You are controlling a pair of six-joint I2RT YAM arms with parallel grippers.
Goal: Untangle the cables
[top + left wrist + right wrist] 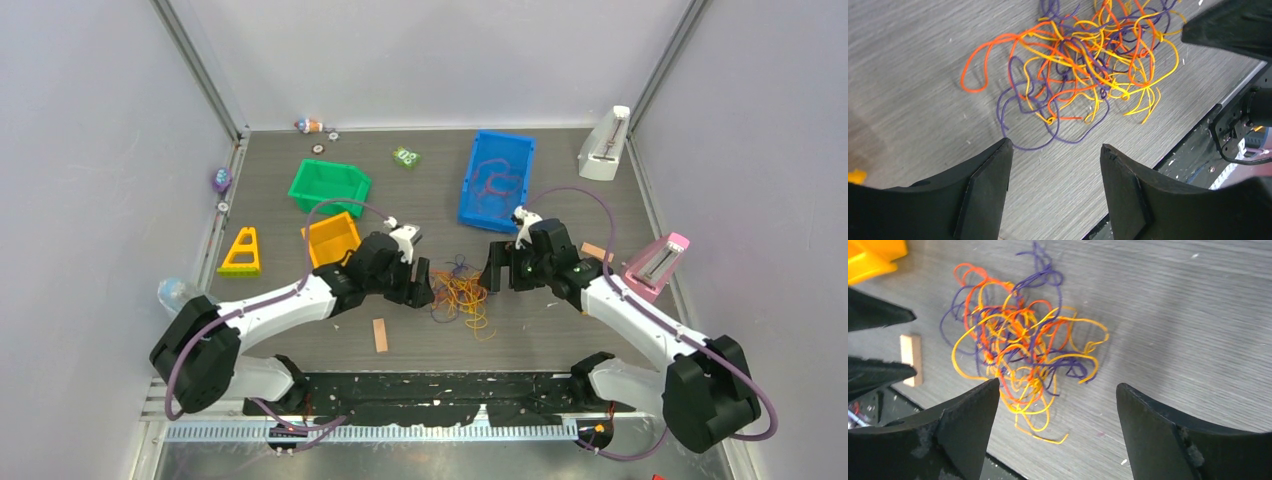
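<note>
The cables (461,294) lie as one tangled heap of thin orange, red, yellow and purple strands on the grey table, between my two grippers. My left gripper (421,283) is open and empty just left of the heap; in the left wrist view its gripper (1055,146) hangs over bare table with the cables (1083,60) ahead of the tips. My right gripper (496,272) is open and empty just right of the heap; in the right wrist view its gripper (1058,385) is above the cables (1020,347), its left finger over the heap's edge.
A small wooden block (380,334) lies to the left of the heap, also in the right wrist view (912,359). An orange bin (332,238), green bin (329,186) and blue bin (496,180) stand behind. A yellow triangle (241,252) is at left, a pink metronome (657,265) at right.
</note>
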